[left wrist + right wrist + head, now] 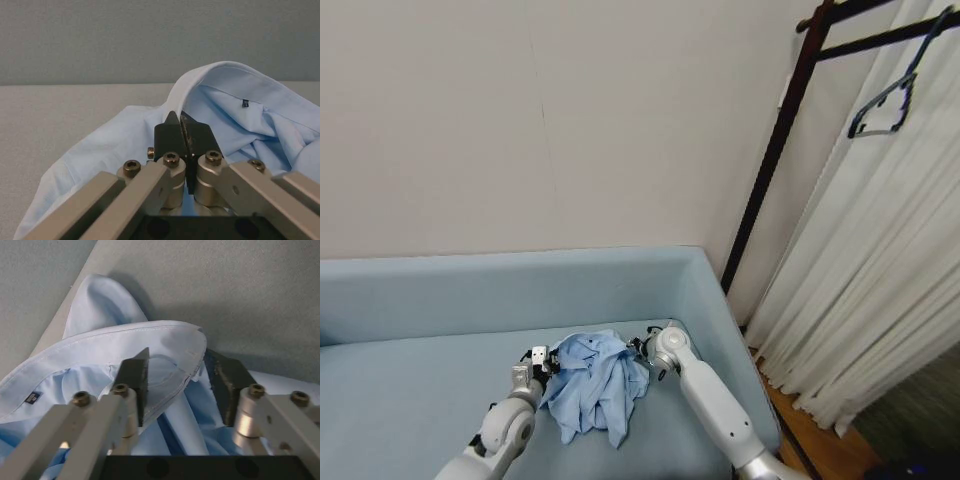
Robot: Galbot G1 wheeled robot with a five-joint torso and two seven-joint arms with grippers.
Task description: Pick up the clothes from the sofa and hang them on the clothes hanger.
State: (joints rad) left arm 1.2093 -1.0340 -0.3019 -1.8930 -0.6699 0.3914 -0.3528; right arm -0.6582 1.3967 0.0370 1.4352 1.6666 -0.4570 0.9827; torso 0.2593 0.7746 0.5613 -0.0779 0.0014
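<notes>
The shirt (595,388) lies crumpled on the sofa (420,350), at the bottom centre of the head view. The left gripper (538,357) sits at its left edge, pressed fully closed with the collar caught. The right gripper (642,350), at the shirt's right edge, is partly open around the collar (150,337). The hanger (885,105) hangs at the upper right.

pale blue shirt (595,385), blue-grey sofa (420,395)
</notes>
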